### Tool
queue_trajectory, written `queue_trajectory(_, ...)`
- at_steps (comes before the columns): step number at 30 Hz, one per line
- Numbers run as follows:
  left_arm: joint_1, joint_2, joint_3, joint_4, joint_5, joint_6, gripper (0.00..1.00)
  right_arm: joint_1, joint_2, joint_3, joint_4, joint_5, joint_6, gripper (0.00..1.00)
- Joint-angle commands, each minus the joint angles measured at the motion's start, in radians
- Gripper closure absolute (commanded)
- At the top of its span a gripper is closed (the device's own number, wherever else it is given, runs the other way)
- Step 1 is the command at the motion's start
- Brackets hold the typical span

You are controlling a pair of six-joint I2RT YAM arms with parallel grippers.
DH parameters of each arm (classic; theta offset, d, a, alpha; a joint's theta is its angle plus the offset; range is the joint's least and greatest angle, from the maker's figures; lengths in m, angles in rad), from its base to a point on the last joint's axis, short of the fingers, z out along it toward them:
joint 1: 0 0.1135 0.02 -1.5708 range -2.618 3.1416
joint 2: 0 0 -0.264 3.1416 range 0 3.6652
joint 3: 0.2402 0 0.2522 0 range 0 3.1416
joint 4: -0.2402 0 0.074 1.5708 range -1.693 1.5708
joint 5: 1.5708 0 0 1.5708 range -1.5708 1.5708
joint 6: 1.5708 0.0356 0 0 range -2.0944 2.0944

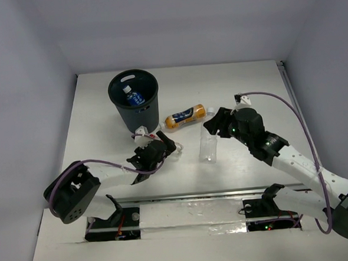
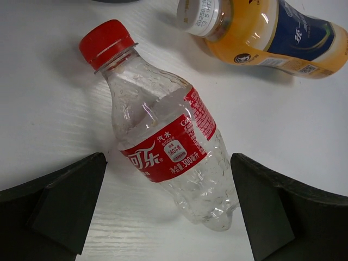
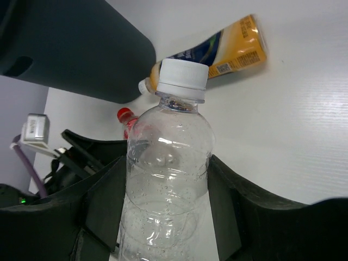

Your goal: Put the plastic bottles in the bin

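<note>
Right tool point(image 3: 168, 209) pinching white-capped bottle point(image 3: 169, 163) above counter point(image 1: 248, 84); left tool point(image 2: 171, 204) spread.
Left tool flanks red-capped bottle point(image 2: 163, 136) lying flat, untouched; orange bottle point(image 2: 272, 38) lies just beyond, near bin point(image 1: 139, 118); one blue-labelled bottle point(image 1: 135, 98) inside bin.

The left arm point(image 1: 106, 173) lies low and reaches forward. Its left gripper point(image 2: 167, 163) is spread wide, one finger on each side of the red-capped bottle point(image 2: 163, 136), touching neither side. The right arm point(image 1: 294, 158) stretches forward and inward. Its right gripper point(image 3: 166, 179) is half closed, with its fingers point(image 3: 106, 206) against both sides of the clear bottle point(image 3: 168, 152).
</note>
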Motion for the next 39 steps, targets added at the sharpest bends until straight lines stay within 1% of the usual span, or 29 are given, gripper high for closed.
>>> queue_trajectory(1,0.005,0.021,0.045,0.011,-0.050,-0.006,0.01,0.004,-0.018,0.149,0.001,-0.022,-0.065,0.44)
queue_trajectory(5,0.005,0.045,0.058,0.012,-0.081,0.008,0.01,0.013,0.012,0.259,0.022,-0.066,-0.092,0.44)
queue_trajectory(11,0.024,0.079,0.072,0.011,-0.110,0.024,0.01,0.032,0.128,0.419,0.035,-0.105,-0.131,0.44)
queue_trajectory(12,0.024,0.082,0.071,0.017,-0.119,0.025,0.02,0.041,0.146,0.468,0.033,-0.105,-0.138,0.44)
queue_trajectory(13,0.024,0.087,0.069,0.021,-0.121,0.027,0.03,0.041,0.186,0.489,0.038,-0.100,-0.145,0.44)
queue_trajectory(14,0.024,0.091,0.069,0.026,-0.119,0.027,0.07,0.041,0.211,0.512,0.044,-0.085,-0.157,0.44)
queue_trajectory(15,0.033,0.094,0.069,0.034,-0.119,0.027,0.09,0.041,0.235,0.539,0.047,-0.079,-0.166,0.44)
queue_trajectory(16,0.033,0.102,0.071,0.035,-0.119,0.031,0.11,0.041,0.266,0.595,0.061,-0.072,-0.175,0.44)
queue_trajectory(17,0.033,0.107,0.072,0.035,-0.119,0.031,0.16,0.050,0.333,0.629,0.065,-0.050,-0.198,0.44)
queue_trajectory(18,0.033,0.107,0.074,0.040,-0.118,0.034,0.18,0.050,0.369,0.666,0.062,-0.042,-0.212,0.44)
queue_trajectory(19,0.033,0.107,0.072,0.038,-0.116,0.039,0.19,0.059,0.404,0.751,0.052,-0.039,-0.223,0.44)
queue_trajectory(20,0.033,0.104,0.068,0.040,-0.116,0.040,0.23,0.059,0.459,0.788,0.055,-0.042,-0.235,0.44)
queue_trajectory(23,0.033,0.090,0.049,0.052,-0.110,0.048,0.28,0.068,0.505,0.883,0.133,-0.060,-0.228,0.44)
queue_trajectory(24,0.033,0.085,0.043,0.058,-0.105,0.051,0.29,0.068,0.537,0.905,0.145,-0.060,-0.223,0.44)
queue_trajectory(25,0.033,0.075,0.037,0.061,-0.102,0.053,0.30,0.068,0.554,0.931,0.192,-0.057,-0.218,0.44)
queue_trajectory(26,0.033,0.068,0.025,0.061,-0.102,0.056,0.30,0.068,0.576,0.988,0.200,-0.059,-0.209,0.44)
queue_trajectory(28,0.033,0.047,0.011,0.061,-0.099,0.057,0.29,0.068,0.659,1.060,0.200,-0.068,-0.204,0.44)
queue_trajectory(29,0.033,0.039,-0.004,0.061,-0.098,0.060,0.24,0.079,0.685,1.117,0.209,-0.066,-0.200,0.44)
queue_trajectory(31,0.033,0.010,-0.017,0.058,-0.095,0.063,0.16,0.079,0.754,1.163,0.248,-0.077,-0.194,0.44)
queue_trajectory(32,0.033,0.001,-0.023,0.051,-0.099,0.065,0.09,0.093,0.777,1.186,0.257,-0.078,-0.186,0.44)
queue_trajectory(33,0.033,-0.010,-0.024,0.035,-0.108,0.068,0.07,0.104,0.797,1.227,0.266,-0.071,-0.186,0.44)
queue_trajectory(35,0.033,-0.037,-0.032,0.029,-0.114,0.076,0.03,0.116,0.858,1.266,0.295,-0.042,-0.197,0.43)
queue_trajectory(39,0.042,-0.048,-0.018,0.014,-0.136,0.103,0.01,0.137,0.985,1.404,0.277,0.024,-0.234,0.43)
